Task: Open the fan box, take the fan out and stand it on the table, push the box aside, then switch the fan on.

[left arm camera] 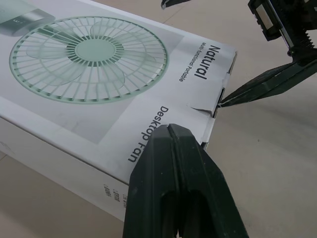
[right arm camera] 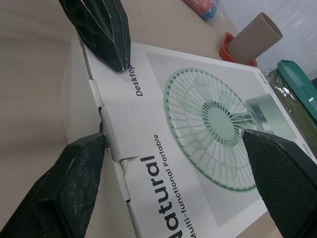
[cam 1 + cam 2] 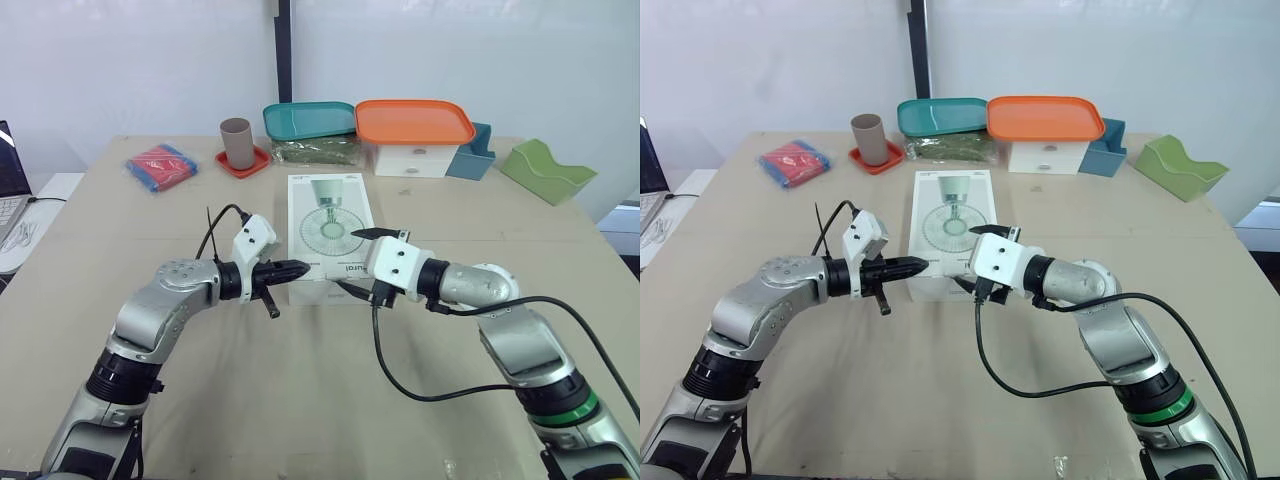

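The white fan box [image 3: 330, 215] lies flat mid-table, with a fan picture on its top face. My left gripper [image 3: 300, 268] is shut with nothing in it, its tips resting on the box's near left corner [image 1: 163, 130]. My right gripper [image 3: 352, 262] stands open at the box's near end. One of its fingers [image 2: 282, 163] hovers over the printed top. The other finger [image 2: 74, 178] touches the end flap at its seam, where the tuck tab [image 1: 205, 110] is slightly lifted. The fan itself is hidden inside.
Along the table's far side stand a brown cup [image 3: 237, 142] on a red coaster, a teal tray [image 3: 310, 120], an orange-lidded white container [image 3: 413, 125], a blue bin [image 3: 472, 152] and a green holder [image 3: 547, 170]. A red-and-blue packet [image 3: 160, 166] lies far left.
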`<action>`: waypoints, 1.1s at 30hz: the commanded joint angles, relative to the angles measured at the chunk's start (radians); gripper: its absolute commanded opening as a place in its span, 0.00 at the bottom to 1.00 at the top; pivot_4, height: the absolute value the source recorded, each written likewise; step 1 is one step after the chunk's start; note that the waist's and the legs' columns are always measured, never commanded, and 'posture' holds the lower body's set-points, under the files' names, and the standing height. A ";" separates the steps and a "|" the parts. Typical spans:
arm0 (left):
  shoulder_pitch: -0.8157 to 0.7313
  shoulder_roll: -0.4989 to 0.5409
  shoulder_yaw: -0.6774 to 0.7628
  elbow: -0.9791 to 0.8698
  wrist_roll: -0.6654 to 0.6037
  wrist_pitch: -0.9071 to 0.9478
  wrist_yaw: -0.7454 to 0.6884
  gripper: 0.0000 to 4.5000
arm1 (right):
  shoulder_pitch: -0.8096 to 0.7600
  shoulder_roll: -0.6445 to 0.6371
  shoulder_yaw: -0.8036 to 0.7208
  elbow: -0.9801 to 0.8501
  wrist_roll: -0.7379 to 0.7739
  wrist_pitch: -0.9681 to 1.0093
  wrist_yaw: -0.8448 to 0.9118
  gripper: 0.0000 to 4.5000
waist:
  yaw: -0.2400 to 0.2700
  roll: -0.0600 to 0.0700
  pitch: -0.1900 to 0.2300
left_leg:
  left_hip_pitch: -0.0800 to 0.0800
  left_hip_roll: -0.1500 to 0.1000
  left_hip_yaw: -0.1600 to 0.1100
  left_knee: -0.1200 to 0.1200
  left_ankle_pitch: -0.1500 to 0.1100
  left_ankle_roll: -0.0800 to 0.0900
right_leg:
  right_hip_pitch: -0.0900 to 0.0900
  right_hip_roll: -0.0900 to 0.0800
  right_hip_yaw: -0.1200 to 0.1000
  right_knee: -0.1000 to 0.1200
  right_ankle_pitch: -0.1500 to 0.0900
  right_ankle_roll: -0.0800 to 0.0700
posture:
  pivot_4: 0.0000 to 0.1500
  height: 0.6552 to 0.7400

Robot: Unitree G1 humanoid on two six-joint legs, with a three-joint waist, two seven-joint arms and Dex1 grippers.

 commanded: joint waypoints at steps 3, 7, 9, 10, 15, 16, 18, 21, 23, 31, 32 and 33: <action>-0.009 -0.010 -0.023 0.027 0.016 0.014 0.004 0.00 | -0.023 0.014 -0.024 -0.003 -0.006 -0.028 -0.017 1.00 | 0.000 0.000 0.000 | 0.000 0.000 0.000 0.000 0.000 0.000 | 0.000 0.000 0.000 0.000 0.000 0.000 | 1.00 1.00; -0.004 -0.007 -0.033 0.031 0.026 0.006 -0.007 0.00 | -0.032 0.020 -0.048 -0.002 0.003 -0.039 -0.022 1.00 | 0.000 0.000 0.000 | 0.000 0.000 0.000 0.000 0.000 0.000 | 0.000 0.000 0.000 0.000 0.000 0.000 | 1.00 1.00; -0.001 -0.003 -0.036 0.032 0.028 0.003 -0.016 0.00 | -0.041 0.023 -0.069 -0.002 0.012 -0.045 -0.031 1.00 | 0.000 0.000 0.000 | 0.000 0.000 0.000 0.000 0.000 -0.001 | 0.000 0.000 0.000 0.000 0.000 0.000 | 1.00 1.00; 0.000 -0.001 -0.037 0.032 0.029 0.002 -0.019 0.00 | -0.047 0.023 -0.080 0.002 0.011 -0.051 -0.037 1.00 | 0.000 0.000 0.000 | 0.000 0.000 0.000 0.000 0.000 0.000 | 0.000 0.000 0.000 0.000 0.000 0.000 | 1.00 1.00; 0.000 0.000 -0.036 0.035 0.029 0.002 -0.026 0.00 | -0.076 0.009 -0.117 0.036 0.002 -0.073 -0.060 1.00 | 0.000 0.000 0.000 | 0.000 0.000 0.000 0.000 0.000 0.000 | 0.000 0.000 0.000 0.000 0.001 0.000 | 1.00 1.00; 0.001 -0.001 -0.036 0.036 0.030 0.001 -0.027 0.00 | -0.083 0.007 -0.121 0.047 -0.003 -0.080 -0.067 1.00 | 0.000 0.000 0.000 | 0.000 0.000 0.000 0.000 0.000 0.000 | 0.000 0.000 0.000 0.000 0.001 0.000 | 1.00 1.00; 0.003 -0.002 -0.037 0.038 0.031 0.000 -0.029 0.00 | -0.097 0.006 -0.129 0.062 -0.012 -0.093 -0.080 1.00 | 0.000 0.000 0.000 | 0.000 0.000 0.000 0.000 0.000 -0.001 | 0.000 0.000 0.000 0.000 0.001 0.000 | 1.00 1.00; 0.003 -0.002 -0.038 0.042 0.033 -0.002 -0.033 0.00 | -0.107 0.010 -0.134 0.071 -0.008 -0.095 -0.083 1.00 | 0.000 0.000 0.000 | 0.000 0.000 0.000 0.000 0.000 -0.001 | 0.000 0.000 0.000 0.000 0.001 0.000 | 1.00 1.00; 0.002 -0.001 -0.038 0.051 0.036 -0.006 -0.036 0.00 | -0.096 0.007 -0.133 0.070 0.008 -0.084 -0.065 1.00 | 0.000 0.000 0.000 | 0.000 0.000 0.000 0.000 0.000 0.000 | 0.000 0.000 0.000 0.000 0.001 0.000 | 1.00 1.00; -0.004 0.000 -0.032 0.069 0.037 -0.014 -0.039 0.00 | 0.040 -0.049 -0.138 -0.034 0.222 0.102 0.126 1.00 | 0.000 0.000 0.000 | 0.000 0.000 0.000 0.000 -0.001 0.002 | 0.001 0.000 0.000 -0.001 0.000 0.000 | 1.00 1.00; -0.004 0.000 -0.032 0.069 0.037 -0.015 -0.040 0.00 | 0.050 -0.057 -0.138 -0.048 0.241 0.116 0.143 1.00 | -0.001 0.000 0.000 | 0.000 0.000 0.000 0.000 -0.001 0.002 | 0.001 -0.001 0.000 -0.001 0.000 0.000 | 1.00 1.00; -0.004 0.001 -0.032 0.070 0.038 -0.015 -0.041 0.00 | 0.064 -0.065 -0.137 -0.062 0.254 0.128 0.154 1.00 | -0.001 0.000 0.000 | 0.000 0.000 0.000 0.000 -0.001 0.002 | 0.001 0.000 0.000 -0.001 0.001 0.000 | 1.00 1.00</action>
